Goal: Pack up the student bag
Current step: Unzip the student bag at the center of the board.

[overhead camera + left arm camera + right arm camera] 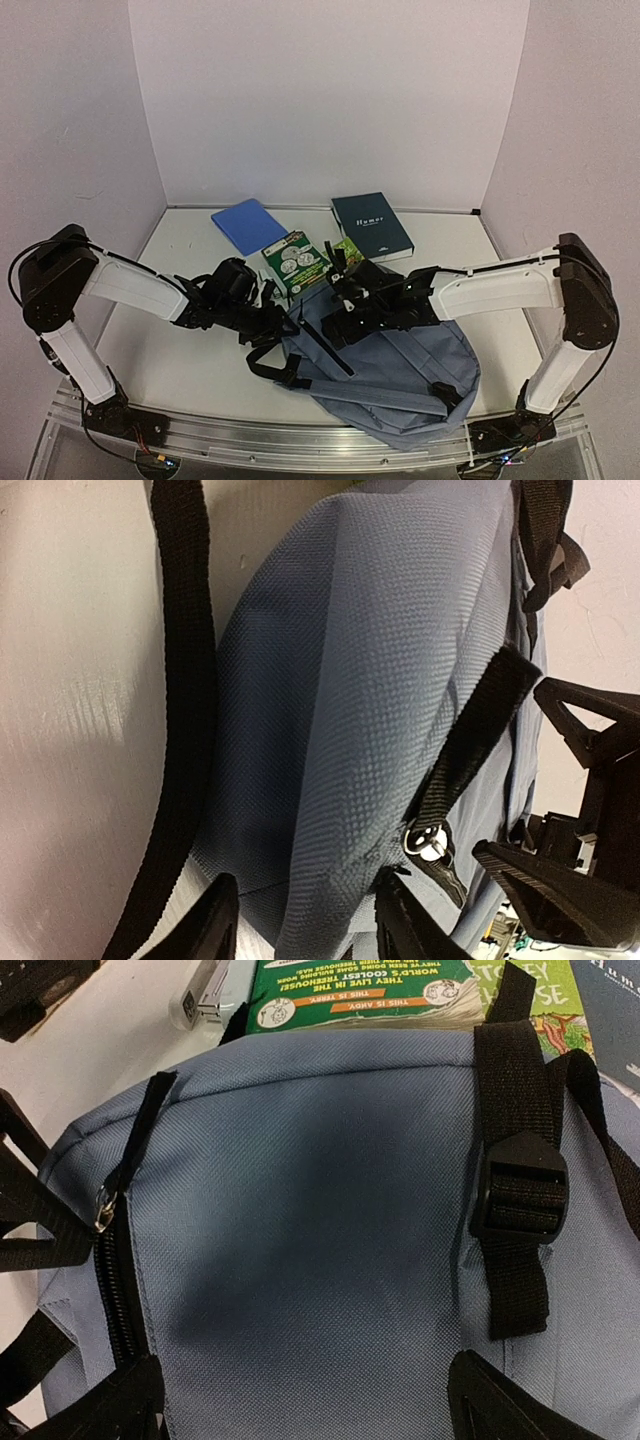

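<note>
The student bag (400, 370) is a slate-blue backpack lying flat at the front right of the table, with its black straps spread out. My left gripper (275, 315) is at the bag's left end. In the left wrist view its jaws (305, 925) stand apart, straddling a raised fold of the bag (340, 680) beside the zipper pull (428, 840). My right gripper (345, 305) hovers over the bag's top end. Its jaws (310, 1410) are wide open above the flat blue fabric (300, 1240), between the zipper (118, 1280) and a strap buckle (520, 1185).
Behind the bag lie a blue book (249, 225), a dark teal book (372, 225) and two green picture books (296, 262) (348, 250). The bag's top edge touches the green books (360, 995). A small silver and black item (205, 990) lies by them.
</note>
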`<state>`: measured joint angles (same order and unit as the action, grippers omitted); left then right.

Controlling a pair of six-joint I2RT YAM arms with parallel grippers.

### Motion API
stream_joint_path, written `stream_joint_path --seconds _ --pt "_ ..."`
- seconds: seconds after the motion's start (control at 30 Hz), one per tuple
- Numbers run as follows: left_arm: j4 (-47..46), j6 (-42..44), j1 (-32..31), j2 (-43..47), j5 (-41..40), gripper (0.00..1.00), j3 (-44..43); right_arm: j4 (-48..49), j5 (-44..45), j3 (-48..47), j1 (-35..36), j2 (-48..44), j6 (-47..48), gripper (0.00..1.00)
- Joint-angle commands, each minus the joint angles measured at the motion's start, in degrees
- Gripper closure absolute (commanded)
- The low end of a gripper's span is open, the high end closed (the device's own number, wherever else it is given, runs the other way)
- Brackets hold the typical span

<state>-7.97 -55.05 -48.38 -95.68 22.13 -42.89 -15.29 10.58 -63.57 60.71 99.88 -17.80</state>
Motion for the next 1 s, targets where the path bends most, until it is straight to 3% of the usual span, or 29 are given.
stream_joint_path --seconds 0.0,0.43,0.67,0.77,0.9,0.97 --pt "-0.47 -0.06 -0.4 -0.05 -1.38 0.56 -2.01 -0.02 1.76 -0.47 0.88 1.59 3.79 0.04" --pt "-0.64 0.11 -0.46 -0.06 -1.34 0.69 -2.27 -0.18 3.14 -3.18 5.61 5.78 5.66 0.02" --pt "-0.56 0.21 -0.45 0.62 -1.83 0.79 -1.88 -4.17 15.97 -6.66 6.17 10.82 2.13 0.04" --pt "-0.4 0.14 -0.49 0.67 -2.3 0.83 -1.83 -5.75 21.9 -7.7 6.17 11.92 -0.04 0.17" --pt "-0.13 -0.12 -0.48 0.26 -2.97 0.86 -2.14 -7.04 26.31 -8.26 6.17 11.62 -1.73 0.42" --pt "-0.05 -0.44 -0.51 0.14 -3.51 0.88 -2.27 -7.35 26.65 -8.49 6.17 11.1 -2.28 0.61"
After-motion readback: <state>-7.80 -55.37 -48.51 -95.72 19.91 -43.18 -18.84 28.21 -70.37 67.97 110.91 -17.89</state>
